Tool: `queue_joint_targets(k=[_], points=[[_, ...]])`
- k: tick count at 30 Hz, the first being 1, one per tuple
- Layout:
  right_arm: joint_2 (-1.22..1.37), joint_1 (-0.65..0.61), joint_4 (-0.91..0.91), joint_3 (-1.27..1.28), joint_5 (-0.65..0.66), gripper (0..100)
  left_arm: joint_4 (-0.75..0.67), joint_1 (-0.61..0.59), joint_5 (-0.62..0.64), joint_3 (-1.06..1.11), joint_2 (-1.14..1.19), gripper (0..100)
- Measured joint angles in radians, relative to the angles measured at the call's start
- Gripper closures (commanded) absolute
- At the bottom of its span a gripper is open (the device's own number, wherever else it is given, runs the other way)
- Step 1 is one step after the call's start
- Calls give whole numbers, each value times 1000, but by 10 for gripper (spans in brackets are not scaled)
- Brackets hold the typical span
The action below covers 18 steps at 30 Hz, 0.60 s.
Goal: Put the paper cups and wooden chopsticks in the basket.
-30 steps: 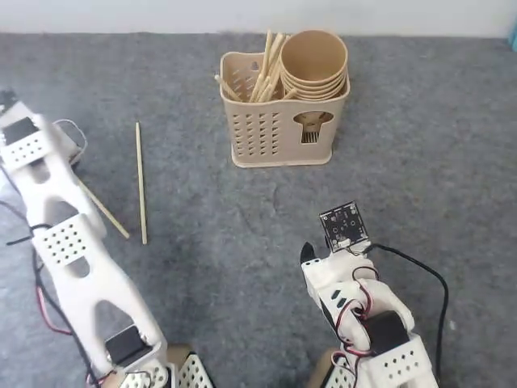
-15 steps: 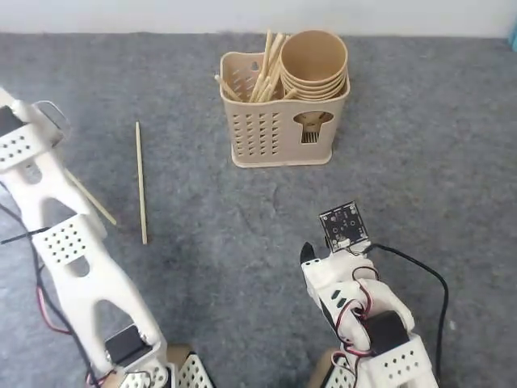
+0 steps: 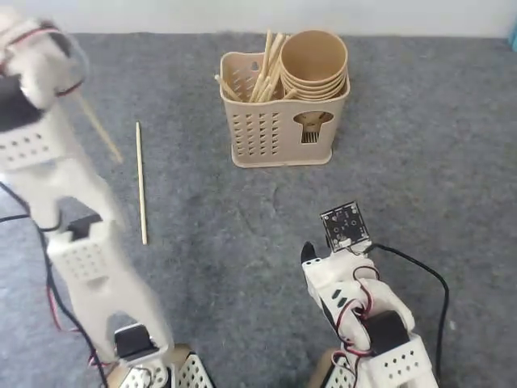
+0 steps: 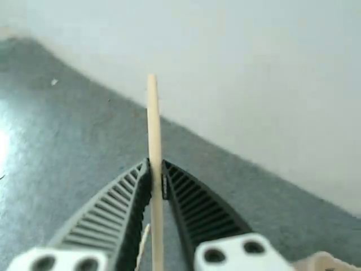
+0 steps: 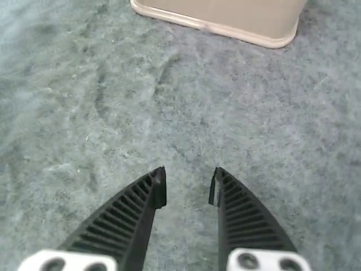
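A beige perforated basket (image 3: 283, 129) stands at the back of the grey carpet, holding a stack of paper cups (image 3: 314, 58) and several wooden chopsticks (image 3: 265, 65). One loose chopstick (image 3: 141, 182) lies on the carpet left of the basket. My left gripper (image 4: 156, 169) is raised at the far left, shut on another chopstick (image 4: 154, 164), which slants down from the arm (image 3: 98, 129) in the high view. My right gripper (image 5: 187, 186) hangs open over bare carpet in front of the basket (image 5: 225, 17), with nothing between its fingers.
A pale wall runs along the carpet's far edge (image 3: 258, 16). The right arm's body and black cable (image 3: 404, 267) sit at the lower right. The left arm's white links (image 3: 89, 267) occupy the lower left.
The left arm has lifted and swung toward the back with the chopstick in its gripper, raising it off the carpet. The right arm has stayed still.
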Motion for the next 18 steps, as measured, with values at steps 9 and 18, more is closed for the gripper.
queue_joint_targets(k=[9, 18], points=[[0, -2, 0, 0, 0, 858, -130, 276, -8, -20, -215, 990], [0, -2, 0, 0, 0, 858, -384, 443, -5, -20, -219, 990]])
